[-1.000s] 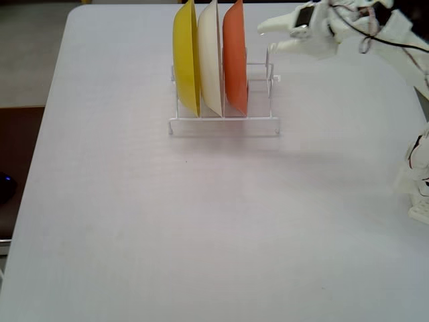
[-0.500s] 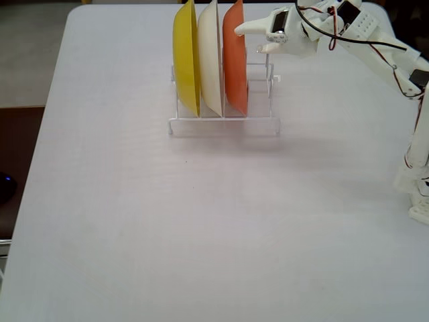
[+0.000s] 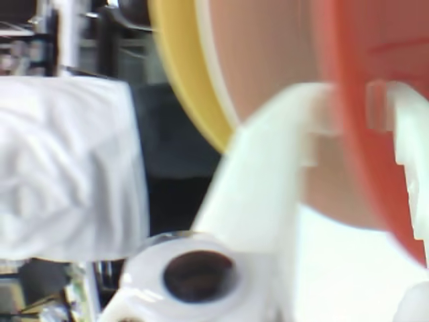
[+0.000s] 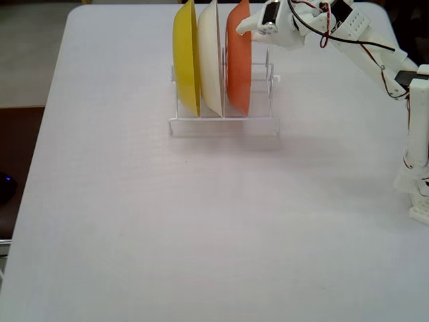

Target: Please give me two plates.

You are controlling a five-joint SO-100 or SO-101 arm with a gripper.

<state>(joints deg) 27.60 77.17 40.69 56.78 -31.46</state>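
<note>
An orange plate (image 4: pixel 238 74) stands on edge in the right-hand slot of a white wire rack (image 4: pixel 224 121). My gripper (image 4: pixel 242 27) reaches in from the right at the plate's top rim. In the wrist view the orange plate (image 3: pixel 375 40) has its rim running between my two white fingers, and the gripper (image 3: pixel 352 121) is shut on it. The left finger (image 3: pixel 295 141) sits between the orange plate and the cream-white one.
A yellow plate (image 4: pixel 186 60) and a cream-white plate (image 4: pixel 209 60) stand in the rack to the left of the orange one. The rack sits at the back of the white table (image 4: pixel 201 221). My arm's base (image 4: pixel 419 174) is at the right edge.
The gripper has moved left from beside the rack onto the orange plate's top rim and closed around it. The orange plate has shifted slightly to the right.
</note>
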